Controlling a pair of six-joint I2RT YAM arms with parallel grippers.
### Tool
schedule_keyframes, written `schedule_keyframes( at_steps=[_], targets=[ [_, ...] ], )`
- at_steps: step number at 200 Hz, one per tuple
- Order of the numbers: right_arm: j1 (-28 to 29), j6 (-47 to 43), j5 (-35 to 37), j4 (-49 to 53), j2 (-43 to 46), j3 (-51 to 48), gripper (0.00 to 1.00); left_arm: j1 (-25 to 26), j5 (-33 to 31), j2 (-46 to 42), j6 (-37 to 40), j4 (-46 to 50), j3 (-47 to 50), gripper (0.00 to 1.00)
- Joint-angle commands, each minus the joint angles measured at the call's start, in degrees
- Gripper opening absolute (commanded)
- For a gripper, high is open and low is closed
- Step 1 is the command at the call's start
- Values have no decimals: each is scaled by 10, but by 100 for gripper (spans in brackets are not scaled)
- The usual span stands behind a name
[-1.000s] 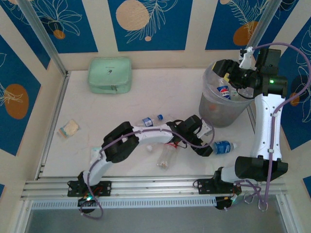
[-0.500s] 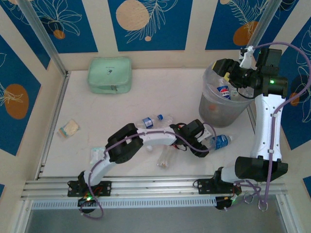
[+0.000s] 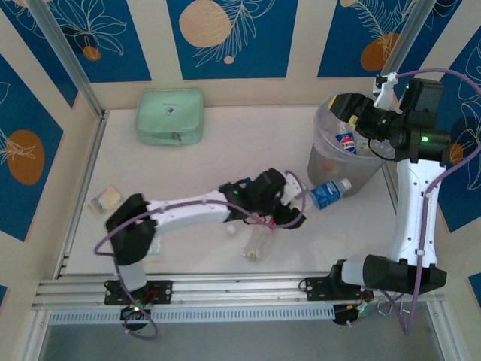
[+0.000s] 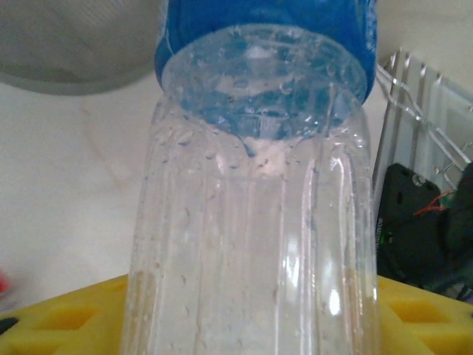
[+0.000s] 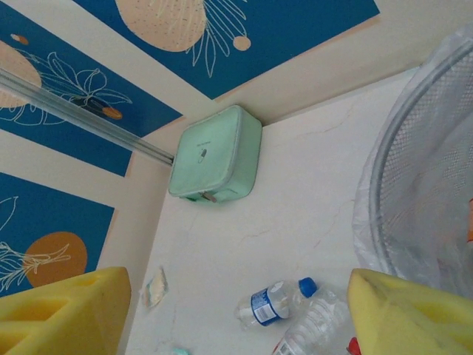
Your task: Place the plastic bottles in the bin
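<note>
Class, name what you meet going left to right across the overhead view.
small flat packet → mint green pouch → crushed clear bottle near the front edge → blue-labelled bottle

bin (image 3: 331, 177): round translucent grey-white bucket, clear liner, upright at far right corner of table (image 3: 195, 162); red-white-blue-label bottle (image 3: 346, 141) tilted inside it; held blue-label bottle (image 3: 327, 193): clear, droplets inside, clamped in left gripper (image 3: 303, 201), roughly horizontal, cap end toward the bin, just beside its wall; crushed clear bottle (image 3: 257, 242) lying near front edge, mid-table; blue-cap bottle (image 5: 270, 302) lying mid-table beside ribbed clear bottle (image 5: 314, 325)
</note>
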State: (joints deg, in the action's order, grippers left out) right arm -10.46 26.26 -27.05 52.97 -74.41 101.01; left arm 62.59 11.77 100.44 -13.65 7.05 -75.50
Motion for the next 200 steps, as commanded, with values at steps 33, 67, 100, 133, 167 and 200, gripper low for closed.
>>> schedule_keyframes(
  at_steps=[33, 67, 100, 133, 167, 200],
  targets=[
    [41, 16, 3, -22, 29, -21, 78, -47, -78, -219, -47, -56, 207, 37],
    [103, 23, 28, -43, 30, -57, 84, -64, -160, -297, -113, -187, 278, 31],
    [155, 47, -6, -91, 13, -99, 99, -72, -185, -298, -142, -260, 287, 29],
    [189, 75, -65, -163, -17, -126, 99, -77, -133, -273, -191, -367, 297, 29],
    [218, 74, -74, -177, -50, -121, 100, -77, -115, -262, -198, -375, 280, 29],
    [226, 79, -82, -183, -56, -118, 69, -79, -106, -247, -197, -355, 259, 29]
  ],
)
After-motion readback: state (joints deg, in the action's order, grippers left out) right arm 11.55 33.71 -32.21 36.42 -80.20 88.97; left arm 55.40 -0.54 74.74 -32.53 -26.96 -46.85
